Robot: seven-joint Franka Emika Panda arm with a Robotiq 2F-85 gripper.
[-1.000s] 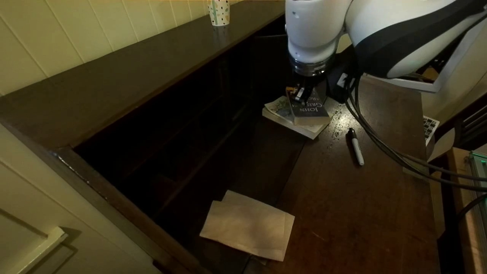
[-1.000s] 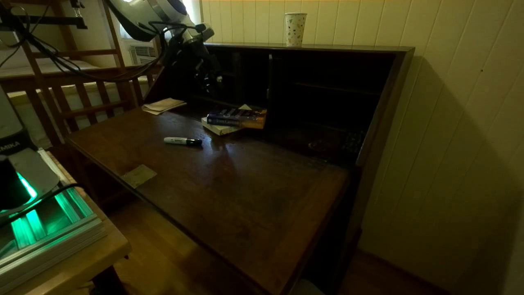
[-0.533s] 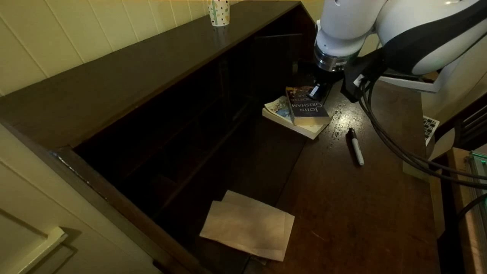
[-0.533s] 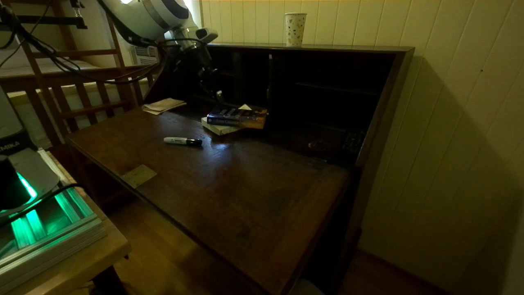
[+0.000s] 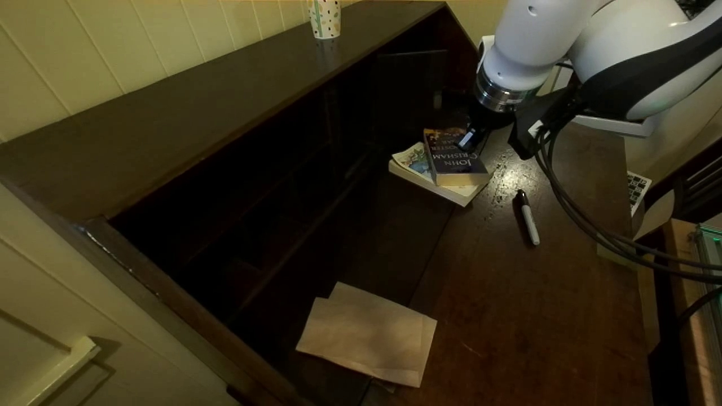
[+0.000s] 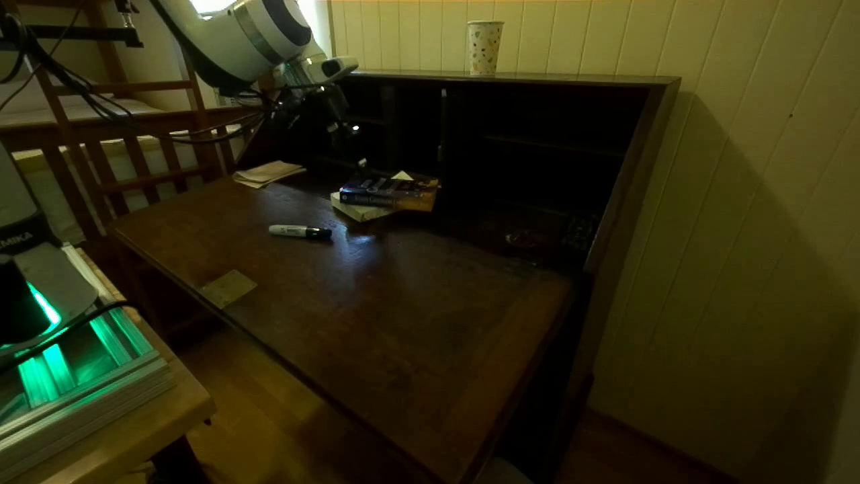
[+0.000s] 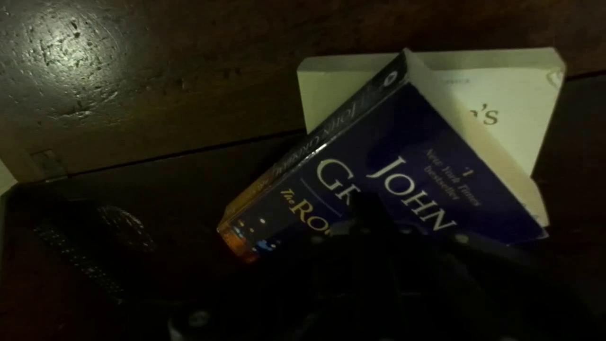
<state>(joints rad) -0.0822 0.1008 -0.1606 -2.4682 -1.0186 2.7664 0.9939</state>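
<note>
My gripper (image 7: 367, 203) is a dark shape in the wrist view, its fingers drawn together over the cover of a dark blue John Grisham paperback (image 7: 426, 123). Nothing shows between the fingertips. That paperback (image 5: 459, 166) lies askew on a pale book (image 7: 516, 94), which rests flat on the desk. In an exterior view the gripper (image 5: 466, 141) overlaps the paperback's upper edge. Seen from another side, the fingertip end of the gripper (image 6: 363, 163) is just above the paperback (image 6: 390, 193); whether it touches the cover, I cannot tell.
A black and white marker (image 5: 528, 217) lies on the desk (image 5: 536, 316) near the books. Folded brown paper (image 5: 369, 332) lies farther along. Dark cubbies with an upright door (image 5: 412, 79) back the desk. A spotted cup (image 6: 485, 47) stands on the top shelf.
The arm has shifted right in an exterior view, and the gripper has come down closer to the paperback. Its fingers have shut. Books, marker and paper stay where they were.
</note>
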